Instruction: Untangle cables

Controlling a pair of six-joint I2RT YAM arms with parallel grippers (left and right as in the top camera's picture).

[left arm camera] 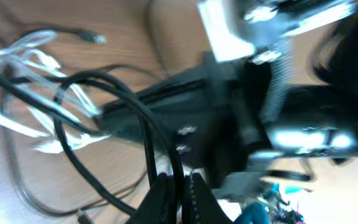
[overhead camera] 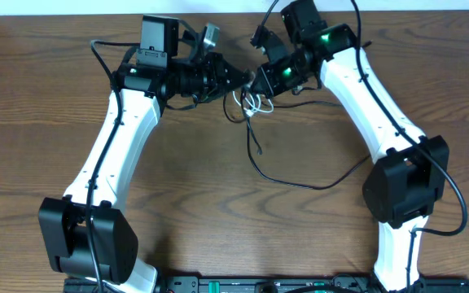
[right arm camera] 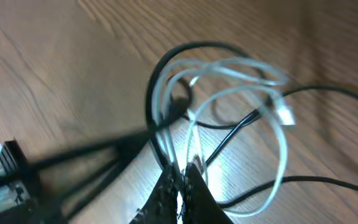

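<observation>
The cables lie in a tangle at the back middle of the table: a white cable [overhead camera: 256, 102] in loops and black cables [overhead camera: 300, 182] trailing forward. My left gripper [overhead camera: 247, 80] is shut on a black cable [left arm camera: 176, 163] and holds it up. My right gripper [overhead camera: 259, 84] is shut on the white cable [right arm camera: 229, 70], with a black loop [right arm camera: 157, 81] beside its fingers [right arm camera: 182, 177]. The two grippers [left arm camera: 180, 186] are tip to tip above the tangle. White loops [left arm camera: 23, 56] show blurred in the left wrist view.
The wooden table [overhead camera: 218, 220] carries the two arm bases, left [overhead camera: 88, 240] and right [overhead camera: 404, 189]. A thick black wire [overhead camera: 454, 195] runs from the right base. A black rail [overhead camera: 243, 285] lines the front edge.
</observation>
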